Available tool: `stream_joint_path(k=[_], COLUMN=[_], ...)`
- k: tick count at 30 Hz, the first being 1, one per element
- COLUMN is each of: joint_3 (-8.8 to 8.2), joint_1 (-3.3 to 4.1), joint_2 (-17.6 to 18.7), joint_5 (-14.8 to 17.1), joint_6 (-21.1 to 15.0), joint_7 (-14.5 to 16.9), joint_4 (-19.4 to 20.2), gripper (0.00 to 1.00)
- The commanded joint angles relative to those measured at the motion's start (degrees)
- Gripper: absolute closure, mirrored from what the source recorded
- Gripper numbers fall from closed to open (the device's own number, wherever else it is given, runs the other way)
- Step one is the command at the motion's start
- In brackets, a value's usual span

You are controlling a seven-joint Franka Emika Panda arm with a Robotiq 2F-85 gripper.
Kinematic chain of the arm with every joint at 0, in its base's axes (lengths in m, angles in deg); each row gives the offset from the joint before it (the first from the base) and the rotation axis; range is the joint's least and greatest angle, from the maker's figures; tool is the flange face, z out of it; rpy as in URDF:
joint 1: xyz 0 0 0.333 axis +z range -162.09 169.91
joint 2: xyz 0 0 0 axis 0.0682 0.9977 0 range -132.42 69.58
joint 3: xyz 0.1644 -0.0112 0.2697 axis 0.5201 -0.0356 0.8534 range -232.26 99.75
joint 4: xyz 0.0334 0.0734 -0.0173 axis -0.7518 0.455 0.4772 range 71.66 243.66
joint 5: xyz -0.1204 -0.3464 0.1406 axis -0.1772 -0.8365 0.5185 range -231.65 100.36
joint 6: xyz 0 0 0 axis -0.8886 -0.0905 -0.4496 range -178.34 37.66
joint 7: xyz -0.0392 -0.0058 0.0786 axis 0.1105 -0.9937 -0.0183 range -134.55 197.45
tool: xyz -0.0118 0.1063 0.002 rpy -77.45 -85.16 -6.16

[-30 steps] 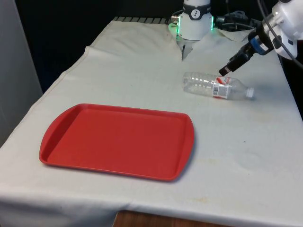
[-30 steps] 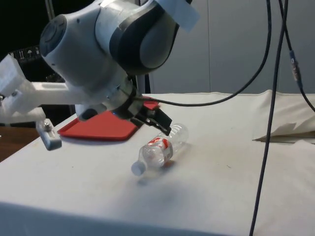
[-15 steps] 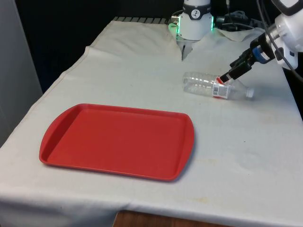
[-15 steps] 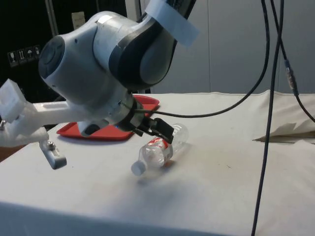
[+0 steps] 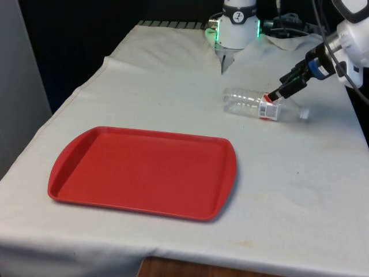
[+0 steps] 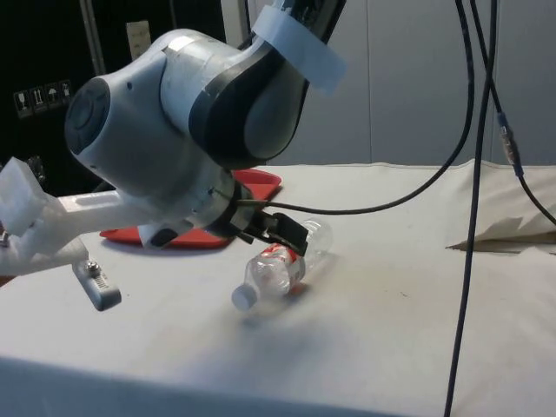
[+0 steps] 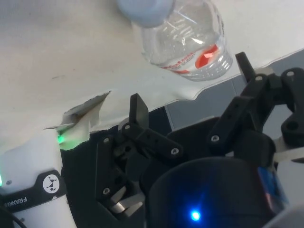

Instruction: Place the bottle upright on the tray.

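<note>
While the front view gives me the full layout, the wrist view shows me the fingers (image 7: pixel 138 110) most clearly: they stand apart, and the gap between them holds nothing. From the front I see the bottle (image 5: pixel 262 106) lying on its side on the bench (image 5: pixel 173 75), well apart from the tray (image 5: pixel 142 171), toward the front view's right. The end effector (image 5: pixel 275 94) sits at the bottle's red-and-white label; I cannot tell from this view whether it touches. The side view places the end effector (image 6: pixel 294 241) just above the label, with the bottle (image 6: pixel 282 265) lying cap-end toward that camera and the tray (image 6: pixel 201 233) behind the arm. The wrist view shows the bottle (image 7: pixel 180 38) beyond the fingertips, cap nearest the frame edge, and not between the fingers.

A white cloth covers the bench, and it is creased near the robot base. I see black curtains behind the bench in the front view, and pale panels and hanging black cables (image 6: pixel 473 200) in the side view.

The tray is red, rectangular, with a raised rim. The bottle is clear plastic; I cannot tell its contents.
</note>
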Motion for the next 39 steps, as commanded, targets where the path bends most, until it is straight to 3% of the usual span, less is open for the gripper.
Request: stream_joint_path(k=[1, 10, 11, 12, 14, 27, 36, 37, 39], joint_3=[-0.11, -0.23, 0.00, -0.23, -0.06, 0.06, 0.23, 0.40, 0.34], joint_1=[0.17, 0.34, 0.00, 0.34, 0.29, 0.06, 0.63, 0.29, 0.69], joint_2=[0.86, 3.72, 3.32, 4.01, 4.53, 4.64, 6.88, 6.47, 7.10], joint_5=[-0.17, -1.55, -1.38, -1.72, -2.01, -2.01, -3.38, -3.32, -3.50], joint_6=[-0.06, 0.69, 0.11, 0.97, 1.55, 2.06, 7.96, 6.93, 8.48], joint_7=[-0.11, -1.20, -1.09, -1.20, -1.20, -0.86, -0.23, -0.46, -0.17], joint_4=[-0.52, -2.23, -1.78, -2.52, -3.09, -3.38, -6.99, -6.42, -7.28], gripper=[0.00, 0.00, 0.00, 0.00, 0.00, 0.00, 0.00, 0.00, 0.00])
